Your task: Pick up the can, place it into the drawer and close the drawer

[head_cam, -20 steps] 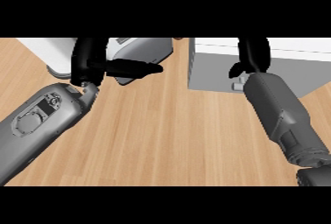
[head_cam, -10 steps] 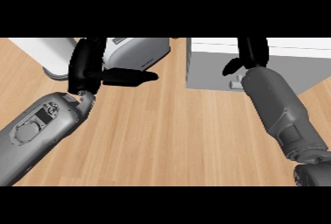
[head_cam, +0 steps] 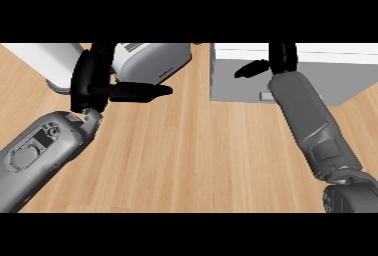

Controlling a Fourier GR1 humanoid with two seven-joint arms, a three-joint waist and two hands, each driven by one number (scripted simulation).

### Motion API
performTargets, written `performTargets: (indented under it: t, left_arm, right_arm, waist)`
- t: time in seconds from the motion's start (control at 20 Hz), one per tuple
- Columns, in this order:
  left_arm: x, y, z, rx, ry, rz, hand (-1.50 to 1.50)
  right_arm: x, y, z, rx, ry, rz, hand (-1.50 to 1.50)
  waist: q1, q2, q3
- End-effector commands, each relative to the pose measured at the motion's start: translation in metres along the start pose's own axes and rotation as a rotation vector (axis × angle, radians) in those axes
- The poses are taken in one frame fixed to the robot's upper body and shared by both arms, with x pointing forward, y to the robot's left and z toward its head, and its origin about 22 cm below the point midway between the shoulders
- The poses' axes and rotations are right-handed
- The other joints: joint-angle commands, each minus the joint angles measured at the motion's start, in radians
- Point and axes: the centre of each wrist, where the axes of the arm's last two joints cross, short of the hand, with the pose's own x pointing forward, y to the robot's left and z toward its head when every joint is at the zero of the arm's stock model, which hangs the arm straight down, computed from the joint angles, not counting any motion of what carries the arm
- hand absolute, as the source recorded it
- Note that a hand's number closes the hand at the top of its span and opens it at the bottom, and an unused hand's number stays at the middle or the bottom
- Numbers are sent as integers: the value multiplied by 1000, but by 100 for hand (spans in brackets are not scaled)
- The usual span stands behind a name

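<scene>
left hand point(head_cam: 94, 82) raised at upper left, thumb jutting sideways, fingers straight. right hand point(head_cam: 279, 57) at upper right, mostly cropped, thumb out leftward; forearm slanting down-right behind it.

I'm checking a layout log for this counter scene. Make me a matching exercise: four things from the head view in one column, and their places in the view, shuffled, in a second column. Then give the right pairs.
Things:
1. left hand
2. right hand
3. white cabinet
4. light grey appliance

Places:
A. upper right, over the white cabinet's top
B. top middle, just right of the left hand
C. upper left, thumb pointing right
D. upper right, standing on the wooden counter

Pairs: 1-C, 2-A, 3-D, 4-B
</scene>
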Motion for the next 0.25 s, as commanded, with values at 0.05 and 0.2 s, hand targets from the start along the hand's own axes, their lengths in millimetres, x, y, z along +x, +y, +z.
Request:
performTargets:
  t: [0.05, 0.2]
  left_arm:
    - [-18, 14, 11, 25, 8, -7, -150]
    - [-8, 19, 9, 3, 7, 13, -150]
  right_arm:
    - [26, -5, -20, -67, 49, -262, -150]
    - [28, -6, -22, -93, 35, -293, -150]
  waist:
    - [3, -16, -6]
    - [3, -12, -6]
